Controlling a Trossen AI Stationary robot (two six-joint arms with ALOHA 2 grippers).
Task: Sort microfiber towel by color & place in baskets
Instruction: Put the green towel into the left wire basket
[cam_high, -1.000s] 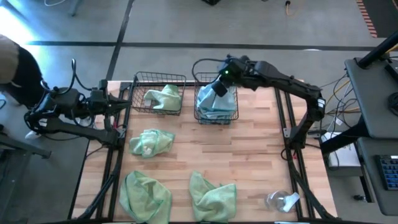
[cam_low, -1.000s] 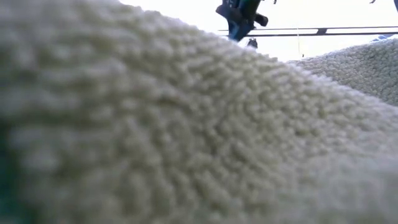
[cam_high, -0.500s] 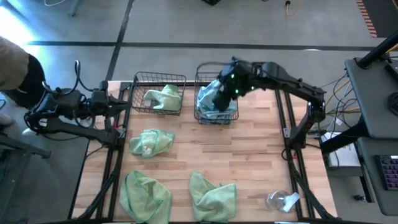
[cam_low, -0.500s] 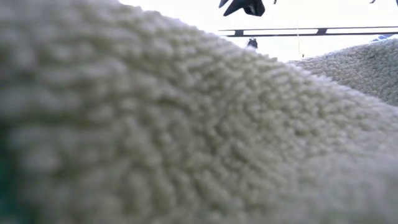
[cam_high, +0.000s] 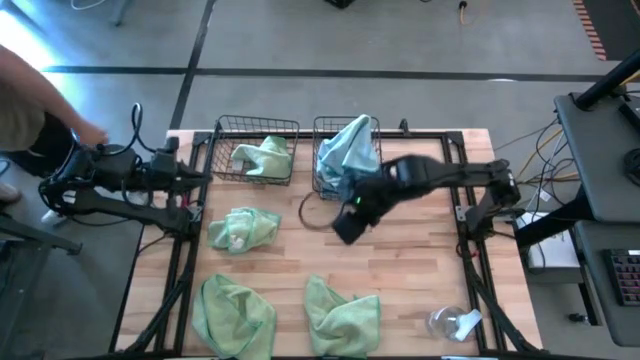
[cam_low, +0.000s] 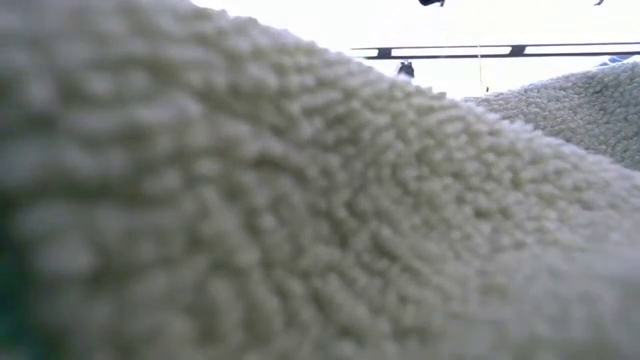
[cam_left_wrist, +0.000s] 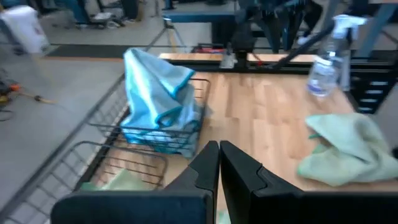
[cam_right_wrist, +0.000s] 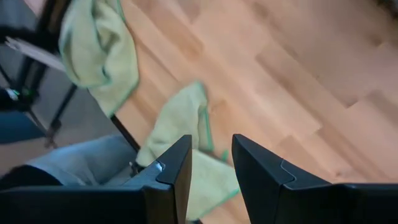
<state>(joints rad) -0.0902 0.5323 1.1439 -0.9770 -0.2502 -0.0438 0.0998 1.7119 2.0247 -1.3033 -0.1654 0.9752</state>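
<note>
Two baskets stand side by side at the far edge of the surface: the left basket holds one towel, and the right basket holds a heap of towels rising above its rim. Just in front of the left basket lies another towel. Two more lie along the near edge, one at the left and one nearer the middle. A clear bottle stands upright at the near right corner.
</note>
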